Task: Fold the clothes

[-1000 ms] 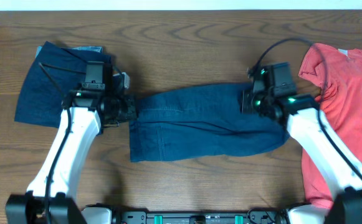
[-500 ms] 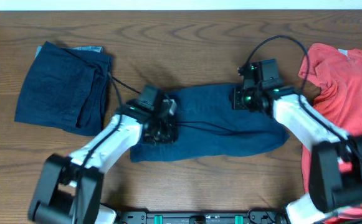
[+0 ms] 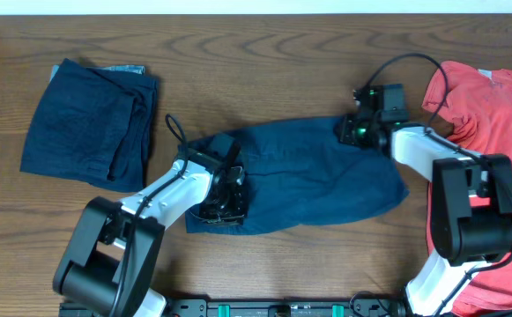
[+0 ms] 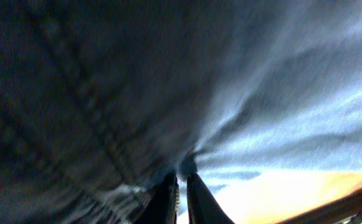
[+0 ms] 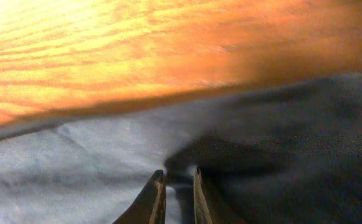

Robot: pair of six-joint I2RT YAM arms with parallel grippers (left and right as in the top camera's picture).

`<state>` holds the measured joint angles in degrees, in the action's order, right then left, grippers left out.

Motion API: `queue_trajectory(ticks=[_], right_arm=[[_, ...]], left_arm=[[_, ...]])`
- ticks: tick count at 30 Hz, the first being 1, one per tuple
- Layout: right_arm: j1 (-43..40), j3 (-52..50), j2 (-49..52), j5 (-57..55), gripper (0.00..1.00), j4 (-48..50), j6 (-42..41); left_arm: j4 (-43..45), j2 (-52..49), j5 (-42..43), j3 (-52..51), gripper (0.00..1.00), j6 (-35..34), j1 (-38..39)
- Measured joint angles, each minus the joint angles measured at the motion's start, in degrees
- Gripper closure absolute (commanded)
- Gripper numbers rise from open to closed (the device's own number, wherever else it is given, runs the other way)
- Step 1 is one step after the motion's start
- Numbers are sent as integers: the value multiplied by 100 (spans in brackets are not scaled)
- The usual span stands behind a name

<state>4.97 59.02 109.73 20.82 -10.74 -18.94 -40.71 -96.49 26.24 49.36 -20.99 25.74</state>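
- Since 1 second ago, the left gripper (image 3: pixel 227 194) has swung away from the left edge of the shorts (image 3: pixel 317 176), inward and toward the near side of the table (image 3: pixel 264 53). It now sits over their near left corner.
- Over the same second the right gripper (image 3: pixel 355 132) has come down to the cloth, and it stays at the far right corner of the shorts.
- The shorts lie spread across the middle of the table, long side running left to right. Their cloth is rumpled near the left gripper, and a few creases run across the middle.
- In the left wrist view the 2 fingers (image 4: pixel 168 196) of the left gripper (image 4: pixel 181 186) stand almost together. Dark stitched denim is bunched right at their tips, so it has a pinch of the shorts (image 4: pixel 106 93).
- In the right wrist view the right gripper (image 5: pixel 178 183) shows only a thin gap between its fingers (image 5: pixel 157 190). A raised fold of the shorts (image 5: pixel 261 143) runs into that gap, but it is not yet nipping the cloth at the edge, with bare wood just beyond.
- 1 folded navy garment (image 3: pixel 88 123) lies at the far left of the table, well apart from the shorts and clear of both arms.
- 1 red shirt (image 3: pixel 493 132) lies along the right edge of the table, near the right arm but apart from the shorts.
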Motion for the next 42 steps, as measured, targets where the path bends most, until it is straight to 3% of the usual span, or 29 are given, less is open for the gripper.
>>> queue_trajectory(ticks=[6, 13, 18, 27, 31, 38, 42], right_arm=[[-111, 15, -1110, 577, 80, -1493, 437], [485, 79, -2190, 807, 73, -2778, 708], [1174, 31, -1932, 804, 73, -2879, 772], [1718, 2, -592, 304, 86, -3257, 616], [1687, 122, -278, 76, 92, -3982, 166], [1508, 181, -144, -98, 90, -4548, -168], [1458, 146, -273, -168, 83, -4448, 144]], left_arm=[[-11, 809, -118, 442, 85, 109, 0], [1486, 1648, -511, 804, 84, 365, 0], [2218, 1045, -1113, 804, 85, 496, -2], [3025, -669, -1386, 800, 83, 761, -120], [3195, -828, -1401, 798, 74, 804, -417], [3259, -820, -1445, 798, 71, 798, -1478], [3012, -728, -863, 855, 68, 798, -1939]])
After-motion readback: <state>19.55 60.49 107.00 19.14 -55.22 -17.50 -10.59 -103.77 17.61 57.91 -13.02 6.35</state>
